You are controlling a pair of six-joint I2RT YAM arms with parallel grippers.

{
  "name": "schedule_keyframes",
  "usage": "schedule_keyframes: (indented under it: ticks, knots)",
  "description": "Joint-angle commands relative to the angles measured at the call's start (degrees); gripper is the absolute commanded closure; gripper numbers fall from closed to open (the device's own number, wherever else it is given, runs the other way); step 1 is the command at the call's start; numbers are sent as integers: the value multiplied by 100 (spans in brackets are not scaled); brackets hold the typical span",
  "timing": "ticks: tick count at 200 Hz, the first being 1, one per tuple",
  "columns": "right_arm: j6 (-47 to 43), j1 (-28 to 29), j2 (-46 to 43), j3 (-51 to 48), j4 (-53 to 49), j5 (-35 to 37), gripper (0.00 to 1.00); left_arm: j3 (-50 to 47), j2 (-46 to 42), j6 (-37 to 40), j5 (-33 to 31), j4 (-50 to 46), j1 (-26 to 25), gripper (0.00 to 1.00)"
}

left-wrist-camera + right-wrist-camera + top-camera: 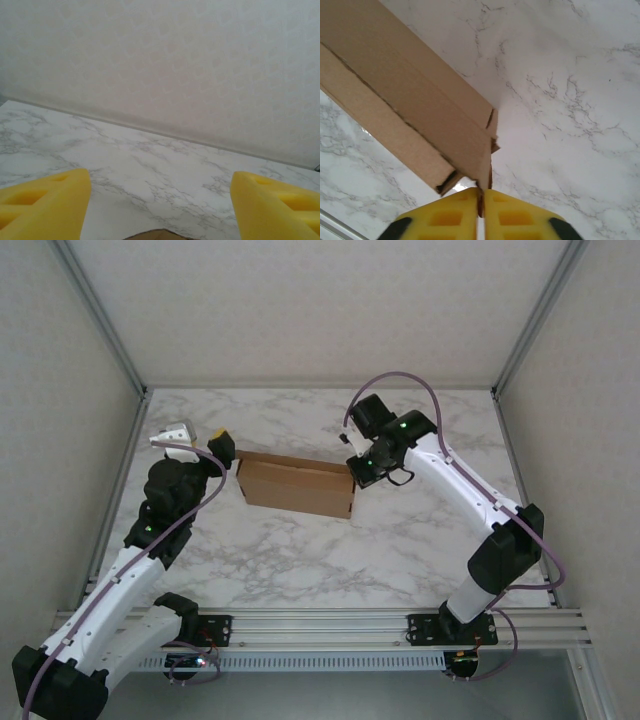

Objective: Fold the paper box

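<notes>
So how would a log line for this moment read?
box: lying on table | left gripper: open, by box's left end | right gripper: shut on box's right edge | fold: not finished

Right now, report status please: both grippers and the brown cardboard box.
Left gripper open, at left end of flat brown cardboard box. Right gripper shut on its right end. No obstruction seen on white marble table.

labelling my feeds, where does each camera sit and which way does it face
Top external: above and behind, looking down on the table, left arm, right arm and paper box.
Left wrist: low, facing a wall across the table; open left pincer.
Right wrist: looking down; right pincer shut on the paper box's edge.
Shared: top and right wrist show the paper box.
</notes>
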Motion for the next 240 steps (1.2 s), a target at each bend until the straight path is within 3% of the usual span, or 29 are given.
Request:
schedule_keyframes:
  ticks: [1, 35, 70, 114, 177, 240]
  knots:
    - [392, 24, 139, 239, -173, -47, 99, -48, -59, 39, -95, 193, -54, 26]
    - [1129, 55, 194, 294, -39, -157, 100, -48, -61, 12, -122, 197, -51, 26]
    - [2510, 97, 448, 554, -340, 695, 100, -56, -60, -11, -157, 204, -51, 26]
    - [3578, 173, 474, 676, -352, 879, 100, -66, -51, -36, -184, 215, -55, 26]
    - [4001, 391, 475, 445, -239, 1275, 100, -66, -29, -72, -236, 198, -50, 26]
    - [4654, 398, 545, 679, -287, 1004, 100, -57, 20, -98, -298, 184, -55, 26]
